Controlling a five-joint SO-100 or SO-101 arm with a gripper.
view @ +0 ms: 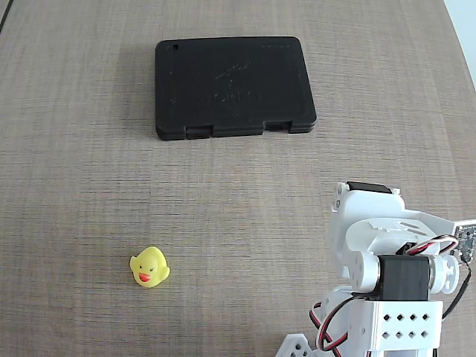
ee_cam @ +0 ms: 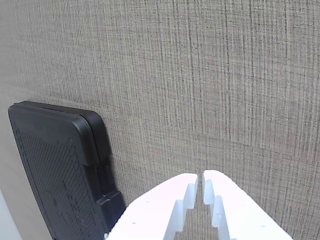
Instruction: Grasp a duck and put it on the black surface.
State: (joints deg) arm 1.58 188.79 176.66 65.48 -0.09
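Note:
A tiny yellow duck with a red-orange beak sits upright on the table at the lower left of the fixed view. The flat black case lies at the top centre, its two latch tabs on the near long edge. It also shows at the lower left of the wrist view. My white gripper is shut and empty, its fingertips almost touching over bare table. The duck is out of the wrist view. The folded arm sits at the lower right, far from the duck.
The table has a grey-brown woven-grain top. Red and black cables loop at the arm's base. The table's right edge shows at the top right corner of the fixed view.

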